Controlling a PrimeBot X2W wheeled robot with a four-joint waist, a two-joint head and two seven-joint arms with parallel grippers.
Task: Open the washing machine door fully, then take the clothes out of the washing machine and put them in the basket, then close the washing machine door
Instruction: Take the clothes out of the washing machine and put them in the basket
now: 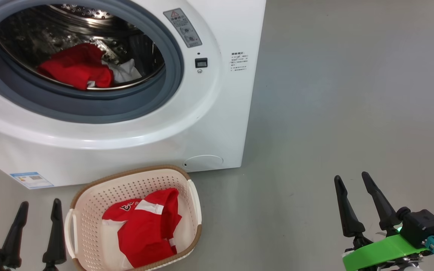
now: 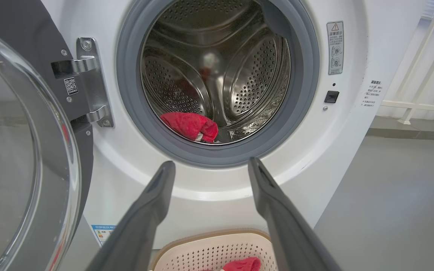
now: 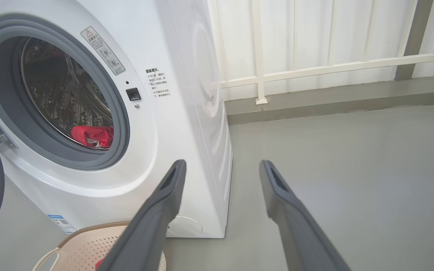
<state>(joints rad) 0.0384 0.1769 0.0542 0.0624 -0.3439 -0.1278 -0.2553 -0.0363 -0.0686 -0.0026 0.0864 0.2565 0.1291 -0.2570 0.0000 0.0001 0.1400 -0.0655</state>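
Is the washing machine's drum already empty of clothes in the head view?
No: red clothes and some white fabric lie inside the washing machine, behind its grey gasket.

The washer [image 1: 205,124] is gleaming in smooth, glossy white. Its drum [image 2: 247,75] is shining as polished perforated steel inside a matt grey rubber gasket [image 2: 304,75]. The door [image 2: 9,158] is showing clear glass. The basket [image 1: 100,199] is looking like matt perforated plastic, holding soft cloth clothes [image 1: 145,233]. The floor [image 1: 333,94] is looking smooth and matt.
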